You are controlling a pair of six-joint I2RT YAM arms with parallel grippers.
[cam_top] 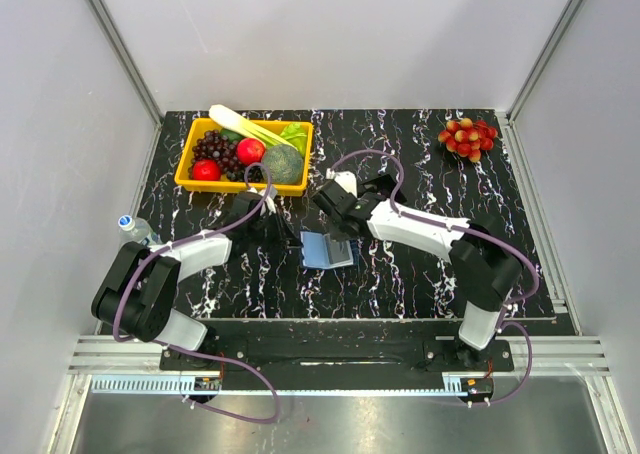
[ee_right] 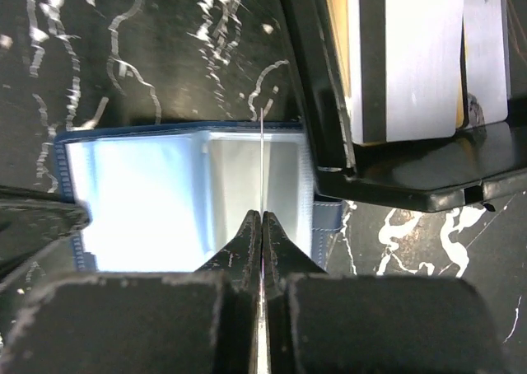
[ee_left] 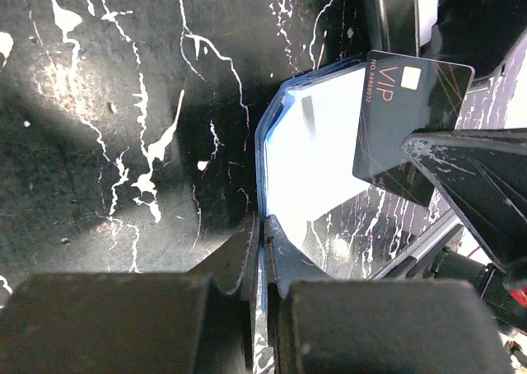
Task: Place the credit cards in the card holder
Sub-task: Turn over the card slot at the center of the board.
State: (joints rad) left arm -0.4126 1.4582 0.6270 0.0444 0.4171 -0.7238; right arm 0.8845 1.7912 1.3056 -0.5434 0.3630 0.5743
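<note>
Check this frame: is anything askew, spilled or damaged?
Nothing stands out. The card holder lies open, its edge pinched by the left tool. The right tool holds a dark card on edge over it.

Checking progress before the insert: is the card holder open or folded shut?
Open: the card holder lies spread, its light blue inside facing up.

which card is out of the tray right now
The dark VIP card, pinched in the right gripper at the open blue card holder; the silver ones sit in the black tray.
</note>
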